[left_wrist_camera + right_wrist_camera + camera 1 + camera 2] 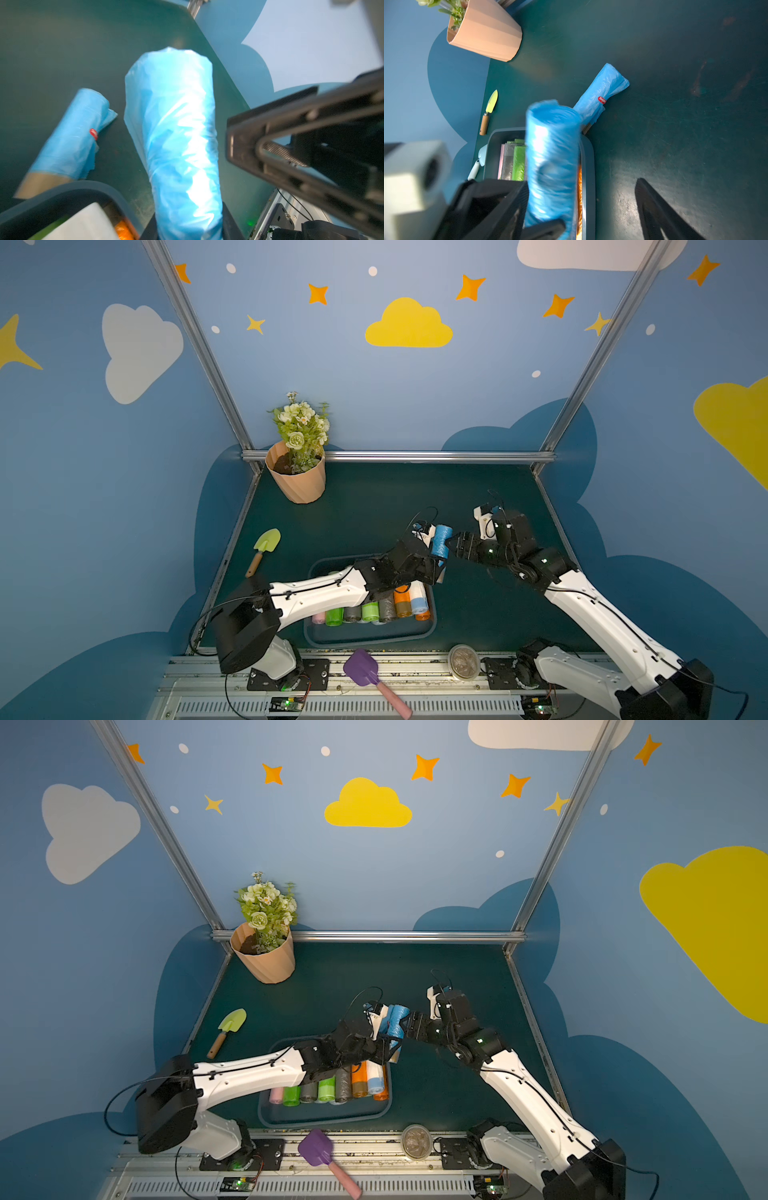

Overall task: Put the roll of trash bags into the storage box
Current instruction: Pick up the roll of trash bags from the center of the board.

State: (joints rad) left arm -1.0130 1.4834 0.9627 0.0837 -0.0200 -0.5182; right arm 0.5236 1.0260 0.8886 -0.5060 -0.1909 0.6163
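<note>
A bright blue roll of trash bags (441, 537) (397, 1016) hangs in the air just past the far right corner of the storage box (370, 641) (324, 1122). My left gripper (437, 551) (189, 228) is shut on the roll's lower end (176, 128). My right gripper (455, 545) (581, 207) faces it from the right, jaws wide apart around the roll (552, 158) without clamping it. The dark blue-grey box (588, 166) holds several coloured rolls (374, 610). A second blue roll (70, 137) (602, 93) lies on the mat against the box's far side.
A peach flowerpot (297, 477) stands at the back left. A green trowel (264, 549) lies left of the box. At the front rail are a purple shovel (365, 670) and a round dish (463, 662). My left arm reaches over the box.
</note>
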